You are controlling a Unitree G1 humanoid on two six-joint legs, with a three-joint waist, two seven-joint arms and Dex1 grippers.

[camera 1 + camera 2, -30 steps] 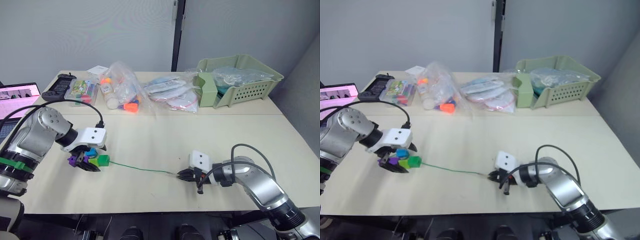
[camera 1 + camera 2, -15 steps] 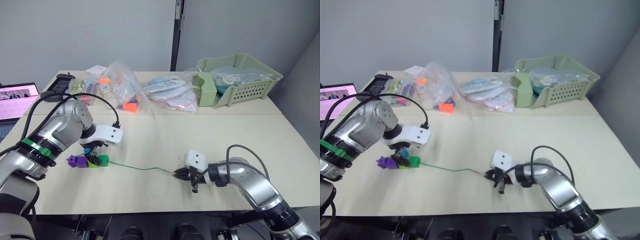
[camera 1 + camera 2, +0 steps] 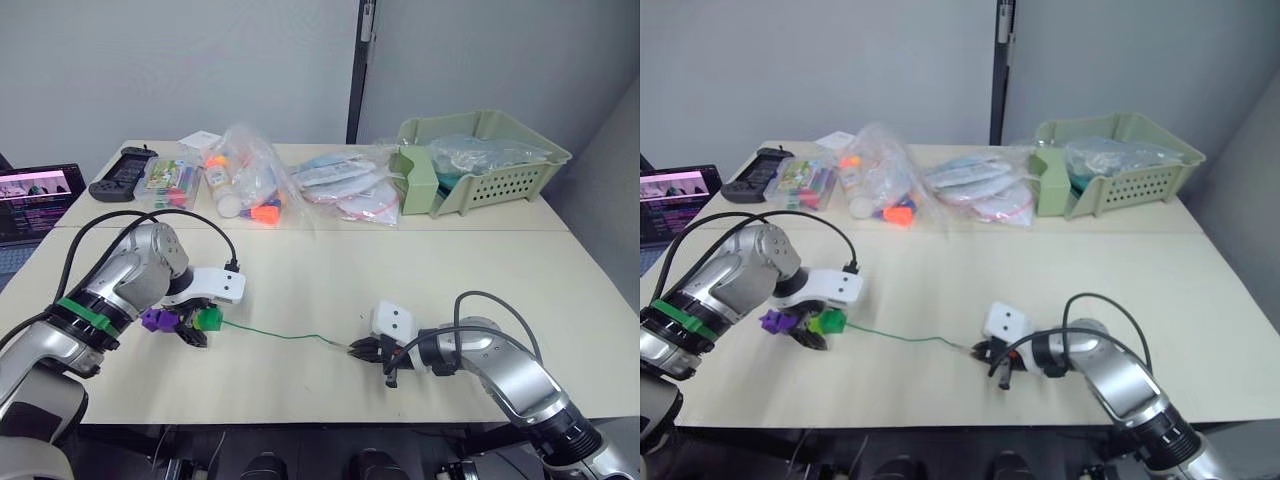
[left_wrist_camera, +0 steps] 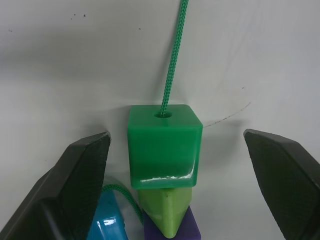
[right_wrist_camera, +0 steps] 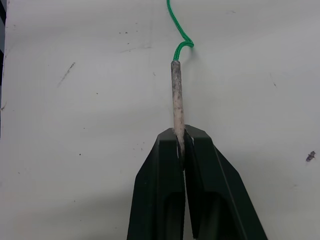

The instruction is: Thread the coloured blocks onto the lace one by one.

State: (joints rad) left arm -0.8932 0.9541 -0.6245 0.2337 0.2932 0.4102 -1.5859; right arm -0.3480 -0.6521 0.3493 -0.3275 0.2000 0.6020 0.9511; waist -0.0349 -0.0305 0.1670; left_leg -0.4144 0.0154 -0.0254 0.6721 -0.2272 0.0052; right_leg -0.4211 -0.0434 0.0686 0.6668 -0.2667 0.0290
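Observation:
A thin green lace lies across the cream table between my two grippers. My right gripper is shut on the lace's stiff pale tip, near the table's front edge. At the other end the lace runs into the hole of a green cube; a lime block, a purple block and a blue block crowd behind it. My left gripper stands open around that cluster, its black fingers apart on either side of the green cube without touching it.
Clear plastic bags holding orange and other coloured pieces lie at the back of the table. A pale green basket stands at the back right. A laptop and a black controller sit at the far left.
My left arm has come down a little while its fingers stay around the block cluster. The right gripper and the lace tip have not moved. The camera has shifted slightly.

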